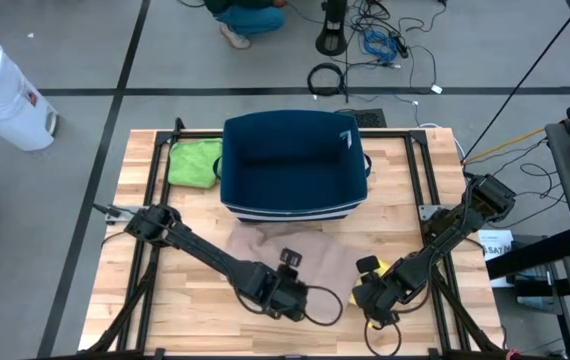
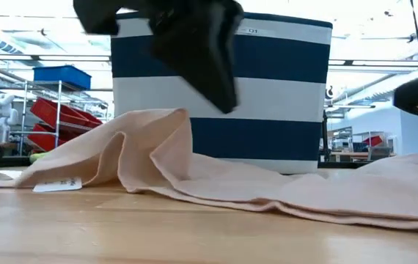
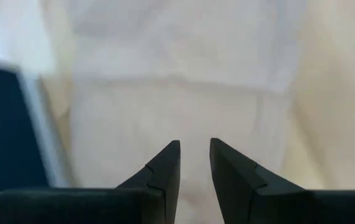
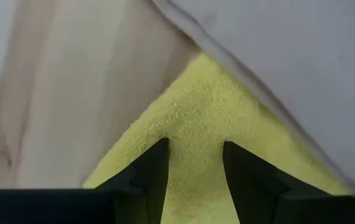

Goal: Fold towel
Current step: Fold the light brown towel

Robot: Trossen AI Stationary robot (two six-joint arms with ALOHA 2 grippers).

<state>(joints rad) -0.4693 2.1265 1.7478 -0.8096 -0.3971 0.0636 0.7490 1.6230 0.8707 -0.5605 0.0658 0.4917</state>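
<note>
A pale beige towel lies rumpled on the wooden table in front of a navy bin. One fold of it humps up, and a white label shows at its near-left corner. My left gripper hovers open above the towel, slanting down, with nothing between its fingers. My right gripper points down, open, over a yellow cloth at the towel's right edge. My right gripper comes from above at the yellow cloth's pointed corner, its fingers apart on either side of it. I cannot tell whether the fingertips touch the cloth.
The navy-and-white striped bin stands close behind the towel. A green cloth lies at the bin's left. Bare wood shows along the table's near left. A black frame runs along the table's edges.
</note>
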